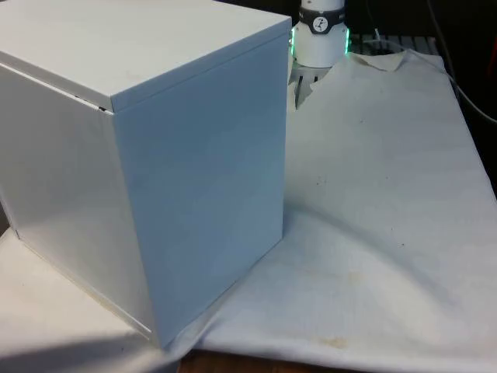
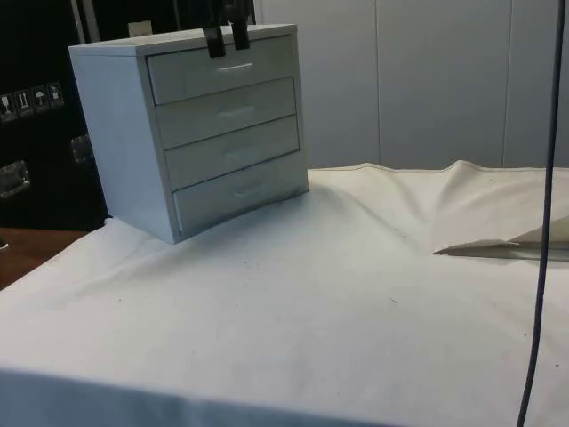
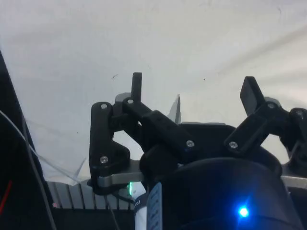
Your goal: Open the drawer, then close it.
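A white chest of drawers stands on the cloth-covered bench, at the front view's left, turning its plain back and side to that camera. In the side view it has four drawers stacked one above another, all pushed in flush; nothing of their contents can be seen. The tool hangs at the chest's top front edge, just above the top drawer and its handle. Its fingers stand wide apart, holding nothing.
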Available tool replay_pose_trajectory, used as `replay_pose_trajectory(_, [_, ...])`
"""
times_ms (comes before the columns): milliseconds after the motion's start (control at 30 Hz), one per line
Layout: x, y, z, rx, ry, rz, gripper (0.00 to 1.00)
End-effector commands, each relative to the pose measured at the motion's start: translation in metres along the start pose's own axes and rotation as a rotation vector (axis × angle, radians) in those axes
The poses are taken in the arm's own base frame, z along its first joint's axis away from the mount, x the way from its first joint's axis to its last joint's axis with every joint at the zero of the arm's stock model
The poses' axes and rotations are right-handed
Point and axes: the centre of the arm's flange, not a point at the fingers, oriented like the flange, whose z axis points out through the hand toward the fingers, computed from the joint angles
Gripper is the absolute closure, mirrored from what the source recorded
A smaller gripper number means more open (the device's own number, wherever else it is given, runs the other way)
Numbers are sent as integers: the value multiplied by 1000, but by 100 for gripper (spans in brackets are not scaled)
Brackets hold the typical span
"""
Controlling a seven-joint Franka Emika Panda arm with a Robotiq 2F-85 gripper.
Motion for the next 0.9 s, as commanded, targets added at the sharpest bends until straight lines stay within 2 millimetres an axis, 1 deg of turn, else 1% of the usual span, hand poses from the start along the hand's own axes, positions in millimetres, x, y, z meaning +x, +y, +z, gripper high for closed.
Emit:
replay_pose_trajectory(0, [2, 0, 1, -8, 11, 0, 0])
replay_pose_trajectory(200, [0, -1, 0, -35, 32, -7, 0])
replay_pose_trajectory(400, [-6, -1, 2, -74, 52, -15, 0])
replay_pose_trajectory(433, [-5, 0, 4, -64, 35, -15, 0])
replay_pose_trajectory(533, [-12, 0, 5, -91, 66, -17, 0])
replay_pose_trajectory(667, [-15, 0, 7, -95, 60, -21, 0])
replay_pose_trajectory(867, [-24, 1, 10, -125, 108, -27, 0])
